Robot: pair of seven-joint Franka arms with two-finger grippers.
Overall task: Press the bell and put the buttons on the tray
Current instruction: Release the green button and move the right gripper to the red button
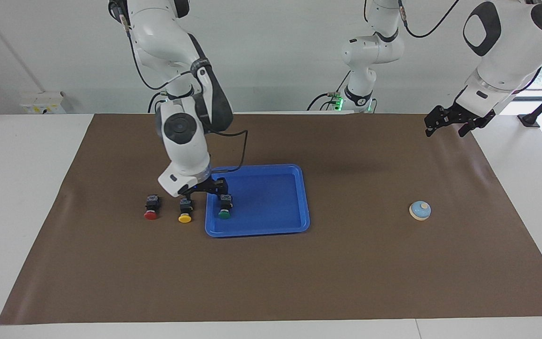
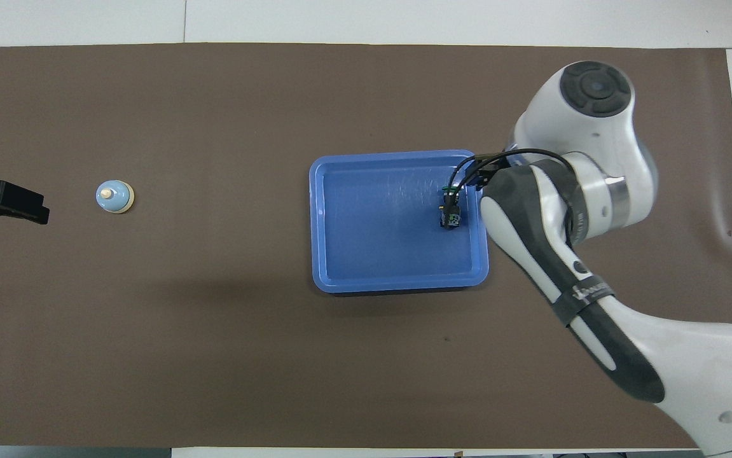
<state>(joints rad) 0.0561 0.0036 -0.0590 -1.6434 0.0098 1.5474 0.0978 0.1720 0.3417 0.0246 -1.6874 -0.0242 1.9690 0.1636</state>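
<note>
The blue tray [image 1: 271,228] lies mid-table; it also shows in the overhead view [image 2: 397,284]. My right gripper [image 1: 224,194] is low over the tray's end toward the right arm, open near the green button [image 1: 224,210], which sits at the tray floor [image 2: 451,215]. The yellow button [image 1: 185,213] and the red button [image 1: 151,209] lie on the mat beside the tray, toward the right arm's end; my right arm hides them in the overhead view. The bell [image 1: 420,210] [image 2: 114,196] stands toward the left arm's end. My left gripper [image 1: 445,127] [image 2: 3,202] waits, open, raised beside the bell.
A brown mat [image 1: 299,282] covers most of the white table. The right arm's wrist and its black cable [image 1: 233,155] hang over the tray's rim toward the right arm's end.
</note>
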